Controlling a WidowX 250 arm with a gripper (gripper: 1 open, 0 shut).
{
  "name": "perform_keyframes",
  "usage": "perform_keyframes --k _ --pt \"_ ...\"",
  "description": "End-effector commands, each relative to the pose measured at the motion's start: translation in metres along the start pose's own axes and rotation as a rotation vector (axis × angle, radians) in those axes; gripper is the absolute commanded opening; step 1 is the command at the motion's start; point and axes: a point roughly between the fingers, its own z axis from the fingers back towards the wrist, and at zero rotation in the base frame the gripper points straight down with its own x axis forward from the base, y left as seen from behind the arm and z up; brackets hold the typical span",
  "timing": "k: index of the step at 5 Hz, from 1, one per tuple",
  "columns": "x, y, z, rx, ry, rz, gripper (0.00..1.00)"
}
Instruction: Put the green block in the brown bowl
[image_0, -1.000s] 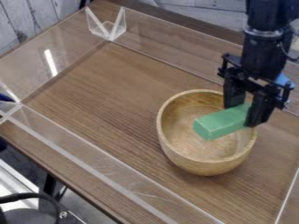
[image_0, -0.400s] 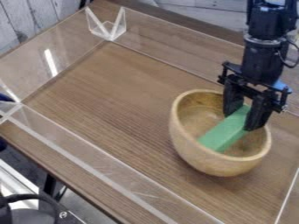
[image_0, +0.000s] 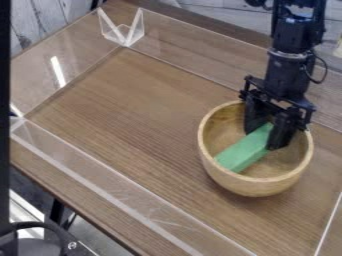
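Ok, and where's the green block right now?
In the camera view, the green block is right of the picture's middle, inside the brown bowl, slanting up towards the black tool.

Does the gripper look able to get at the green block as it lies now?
Probably yes: the gripper is already at the upper end of the green block, over the open brown bowl, with nothing visible between them.

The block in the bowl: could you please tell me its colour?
Green, best seen in the camera view.
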Motion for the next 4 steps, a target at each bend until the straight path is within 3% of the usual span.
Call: perform_keyframes --k 1,3,4 --pt "0.002 0.011 0.02 0.018 -0.062 0.01 0.0" --pt "-0.003 0.022 0.014 0.01 -0.043 0.044 0.0" --pt "-0.001 0.023 0.003 0.017 -0.051 0.017 0.0"
